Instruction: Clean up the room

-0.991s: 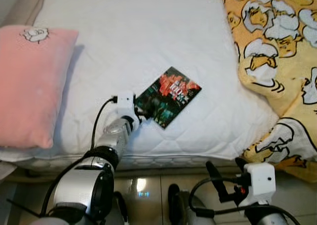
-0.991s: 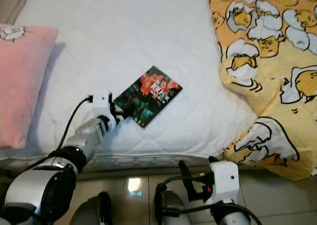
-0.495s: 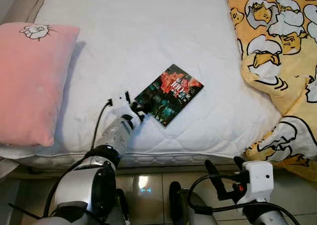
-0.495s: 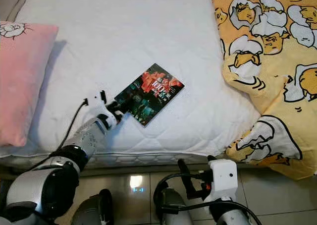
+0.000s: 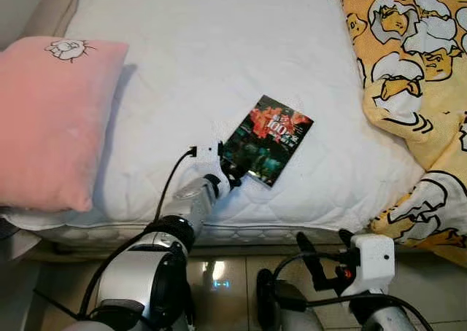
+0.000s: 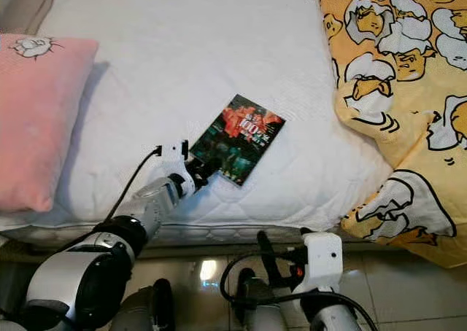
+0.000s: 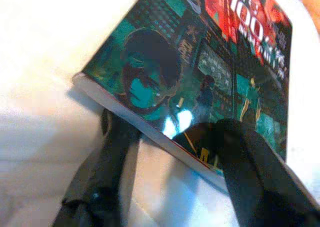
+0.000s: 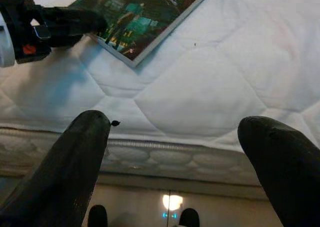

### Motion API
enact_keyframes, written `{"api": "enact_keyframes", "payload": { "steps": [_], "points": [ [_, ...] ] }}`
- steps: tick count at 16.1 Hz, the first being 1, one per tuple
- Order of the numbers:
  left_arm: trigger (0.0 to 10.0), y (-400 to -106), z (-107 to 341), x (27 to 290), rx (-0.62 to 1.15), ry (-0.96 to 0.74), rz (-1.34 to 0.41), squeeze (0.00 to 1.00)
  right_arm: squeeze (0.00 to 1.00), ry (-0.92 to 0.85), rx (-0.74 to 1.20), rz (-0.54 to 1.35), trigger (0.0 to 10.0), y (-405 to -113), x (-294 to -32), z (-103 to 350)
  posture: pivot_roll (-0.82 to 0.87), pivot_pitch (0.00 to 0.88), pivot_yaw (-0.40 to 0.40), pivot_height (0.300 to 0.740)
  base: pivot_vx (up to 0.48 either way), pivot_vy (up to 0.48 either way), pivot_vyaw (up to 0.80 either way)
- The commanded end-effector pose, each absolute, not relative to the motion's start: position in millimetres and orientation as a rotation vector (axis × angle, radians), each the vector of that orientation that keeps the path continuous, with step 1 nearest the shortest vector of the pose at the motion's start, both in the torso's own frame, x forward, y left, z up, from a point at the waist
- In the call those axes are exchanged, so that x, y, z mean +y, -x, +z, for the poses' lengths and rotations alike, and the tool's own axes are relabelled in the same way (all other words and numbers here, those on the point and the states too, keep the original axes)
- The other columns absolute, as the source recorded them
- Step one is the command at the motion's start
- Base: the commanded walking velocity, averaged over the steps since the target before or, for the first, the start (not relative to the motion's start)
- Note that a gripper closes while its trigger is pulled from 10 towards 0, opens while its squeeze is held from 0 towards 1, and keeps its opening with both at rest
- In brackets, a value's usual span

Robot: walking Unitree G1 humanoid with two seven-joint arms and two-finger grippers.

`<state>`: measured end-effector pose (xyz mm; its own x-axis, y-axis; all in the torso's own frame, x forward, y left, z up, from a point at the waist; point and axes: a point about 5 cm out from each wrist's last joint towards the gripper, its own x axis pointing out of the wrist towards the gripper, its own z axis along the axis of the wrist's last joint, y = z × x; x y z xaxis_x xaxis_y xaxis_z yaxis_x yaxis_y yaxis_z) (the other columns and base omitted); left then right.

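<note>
Glossy paperback book (image 5: pixel 268 139) lying between the left gripper's open fingers on the bed (image 5: pixel 219 68).

The left hand (image 5: pixel 232 175) is still open around the thin, flat cover, one black finger above, one below. Quilted white mattress underneath, plush pink pillow (image 5: pixel 51 119) nearby. The right hand (image 8: pixel 175 152) is held spread open over the tiled floor.

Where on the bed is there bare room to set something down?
Bare mattress stretches between the pink pillow and the yellow blanket, above the book. It is crowded at the near edge, where the left gripper is at the book's edge.
</note>
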<state>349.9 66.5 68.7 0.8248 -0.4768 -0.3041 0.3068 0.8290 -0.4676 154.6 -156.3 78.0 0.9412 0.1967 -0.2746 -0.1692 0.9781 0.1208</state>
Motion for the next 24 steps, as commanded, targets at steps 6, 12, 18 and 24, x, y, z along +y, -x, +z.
{"api": "enact_keyframes", "payload": {
  "steps": [6, 12, 18, 24],
  "points": [
    [0.0, -352, 75, 56, 0.421, 0.633, -0.372, 0.00, 0.00, -0.083, 0.279, 0.180, 10.0, -173, -161, 71, -0.22, 0.167, -0.003, 0.740, 0.000, 0.000, 0.00],
    [0.0, -373, 102, 94, 0.252, 0.784, -0.221, 0.00, 0.00, -0.077, 0.159, 0.209, 10.0, -233, -160, 77, -0.11, 0.008, 0.010, 0.740, 0.000, 0.000, 0.00],
    [10.0, -378, 117, 109, 0.148, 0.259, -0.258, 0.00, 0.00, -0.045, 0.105, 0.197, 10.0, -268, -161, 81, -0.08, 0.000, 0.021, 0.740, 0.000, 0.000, 0.00],
    [10.0, -356, 124, 129, -0.062, -0.101, -0.192, 1.00, 1.00, -0.031, 0.020, 0.048, 10.0, -270, -170, 86, -0.08, 0.000, 0.051, 0.740, 0.000, 0.000, 0.00]
  ]
}}
